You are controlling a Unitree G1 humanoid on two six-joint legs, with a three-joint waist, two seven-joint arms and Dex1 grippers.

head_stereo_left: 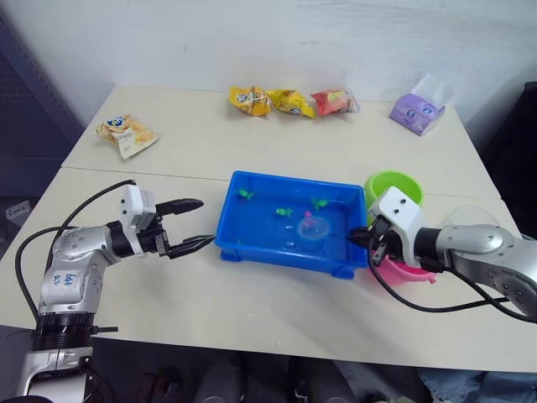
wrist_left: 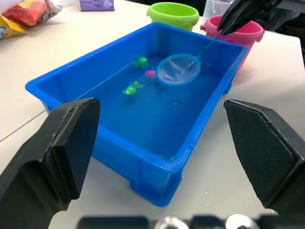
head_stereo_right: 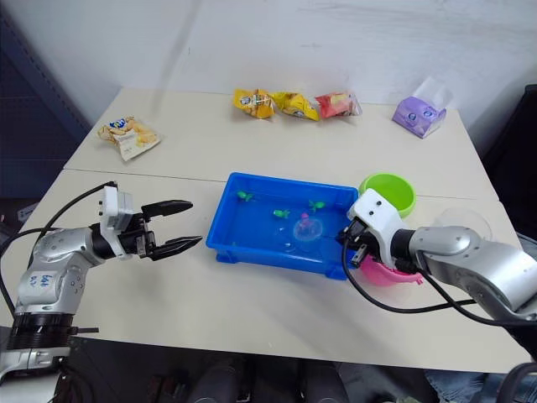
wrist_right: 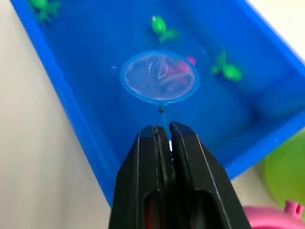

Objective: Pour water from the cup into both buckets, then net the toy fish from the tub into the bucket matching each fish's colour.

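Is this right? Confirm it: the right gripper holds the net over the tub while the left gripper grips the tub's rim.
Not quite. The left gripper is open and apart from the tub, as the left eye view shows. The right gripper does hold the net over the tub.

Net (wrist_right: 159, 78) hoop over pink fish (wrist_right: 189, 61) in blue tub (head_stereo_left: 252, 243).

Silver arms, white wrists, black cables, 2 black-fingered hands, possibly blue markings.
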